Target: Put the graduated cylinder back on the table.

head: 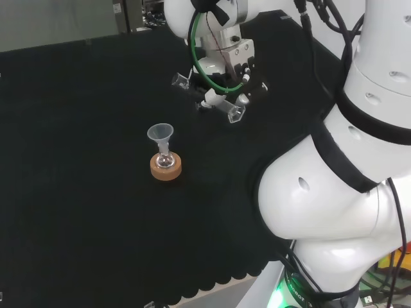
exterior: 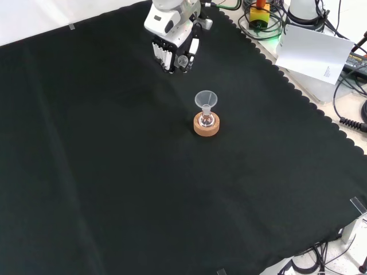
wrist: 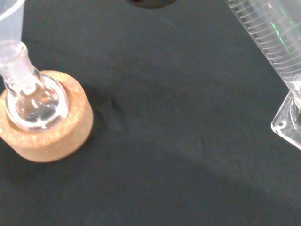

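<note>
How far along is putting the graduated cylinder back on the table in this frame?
Not done yet. The hand is curled round the graduated cylinder, which is tilted and looks clear of the black cloth; its foot shows in the wrist view. The flask with funnel sits on its cork ring, apart from the hand. Left: upright it, lower, release.

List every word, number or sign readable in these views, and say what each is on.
None can be read.
Graduated cylinder: ruled scale lines, with no legible numbers.
White sheet at the bench edge in the front view: a line of small print, too small to read.
</note>
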Robot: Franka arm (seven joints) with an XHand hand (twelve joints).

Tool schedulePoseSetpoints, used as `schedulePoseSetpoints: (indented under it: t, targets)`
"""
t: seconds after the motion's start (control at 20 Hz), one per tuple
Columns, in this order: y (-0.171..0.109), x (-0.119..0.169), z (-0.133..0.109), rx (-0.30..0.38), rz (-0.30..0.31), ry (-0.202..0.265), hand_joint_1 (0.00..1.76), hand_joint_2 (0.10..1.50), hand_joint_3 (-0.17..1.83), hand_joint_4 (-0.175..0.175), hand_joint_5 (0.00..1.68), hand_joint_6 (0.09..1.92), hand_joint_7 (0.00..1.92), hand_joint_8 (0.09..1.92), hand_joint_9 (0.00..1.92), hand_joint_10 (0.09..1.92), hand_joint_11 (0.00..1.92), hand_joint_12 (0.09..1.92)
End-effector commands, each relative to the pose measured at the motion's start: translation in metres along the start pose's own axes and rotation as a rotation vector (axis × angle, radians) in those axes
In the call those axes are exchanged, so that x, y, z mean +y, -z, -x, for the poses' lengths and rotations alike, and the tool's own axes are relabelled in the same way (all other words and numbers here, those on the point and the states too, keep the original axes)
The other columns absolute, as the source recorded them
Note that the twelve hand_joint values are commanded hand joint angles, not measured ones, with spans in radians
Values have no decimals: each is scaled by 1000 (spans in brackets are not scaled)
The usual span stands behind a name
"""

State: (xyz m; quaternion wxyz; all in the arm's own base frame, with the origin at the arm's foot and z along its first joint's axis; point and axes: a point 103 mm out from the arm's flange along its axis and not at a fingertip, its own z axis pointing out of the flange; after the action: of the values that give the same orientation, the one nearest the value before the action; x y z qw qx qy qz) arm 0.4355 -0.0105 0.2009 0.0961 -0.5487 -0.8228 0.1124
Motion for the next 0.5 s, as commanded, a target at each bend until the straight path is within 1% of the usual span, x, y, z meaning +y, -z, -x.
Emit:
schedulePoseSetpoints:
  t: [0.05, 0.3, 0.5]
  targets:
    - [-16, 21, 1, 128, 164, 94, 1126, 1116, -10, -92, 1007, 985, 1324, 207, 1445, 87, 1294, 720]
    - [-21, 32, 3, 189, 227, 101, 1126, 1116, -11, -91, 1007, 984, 1323, 205, 1445, 87, 1294, 720]
    - [-28, 49, 3, 256, 245, 128, 1126, 1116, -11, -92, 1007, 985, 1322, 204, 1444, 87, 1294, 720]
